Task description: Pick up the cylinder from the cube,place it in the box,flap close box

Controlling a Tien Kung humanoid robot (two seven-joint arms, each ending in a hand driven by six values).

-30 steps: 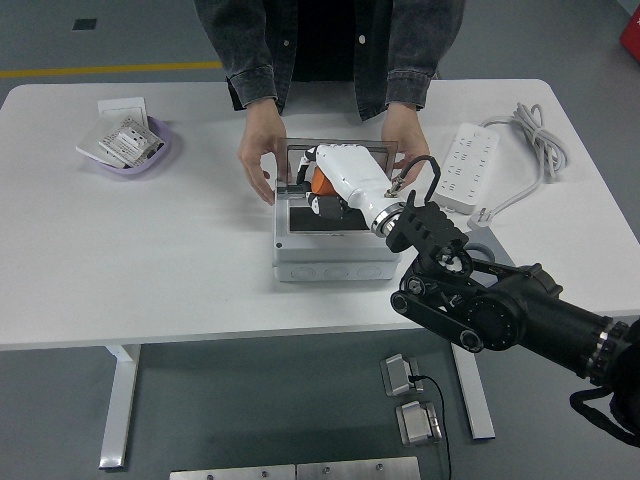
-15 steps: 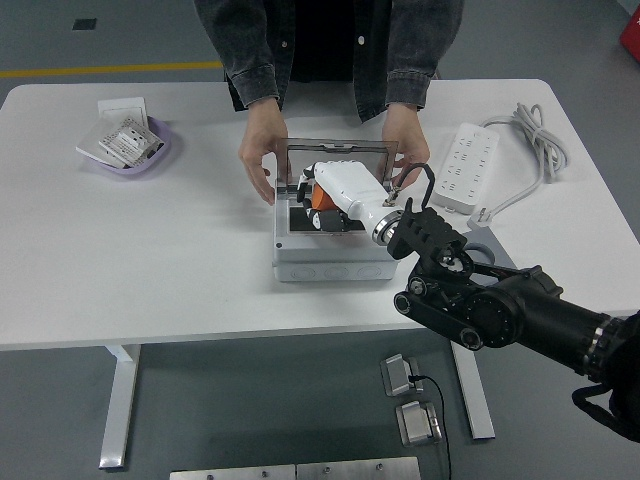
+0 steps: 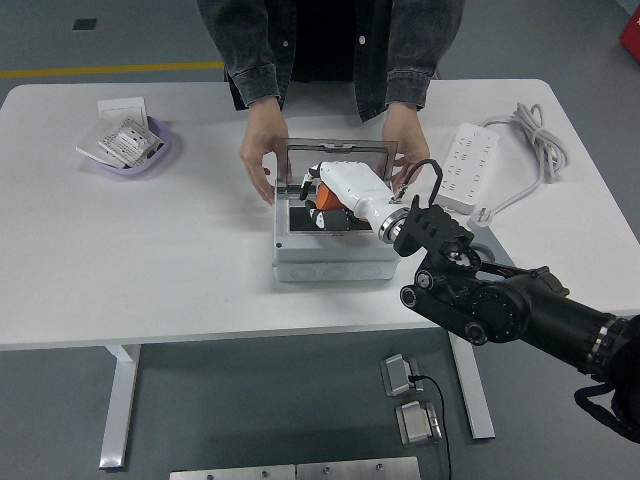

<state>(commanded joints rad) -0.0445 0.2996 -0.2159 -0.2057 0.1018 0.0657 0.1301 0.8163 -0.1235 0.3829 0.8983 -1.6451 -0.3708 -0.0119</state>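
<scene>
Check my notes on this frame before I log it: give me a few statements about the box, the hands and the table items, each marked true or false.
1. The robot's right hand is over the open grey box. True.
2. The box's clear lid lies shut. False: it stands raised at the far side.
3. A person's hands are at the box's far corners, beside the lid. True.
4. The white power strip lies left of the box. False: it lies to the right.
5. The purple bowl sits at the table's far left. True.
6. The robot's left arm reaches over the table. False: it is not in view.
</scene>
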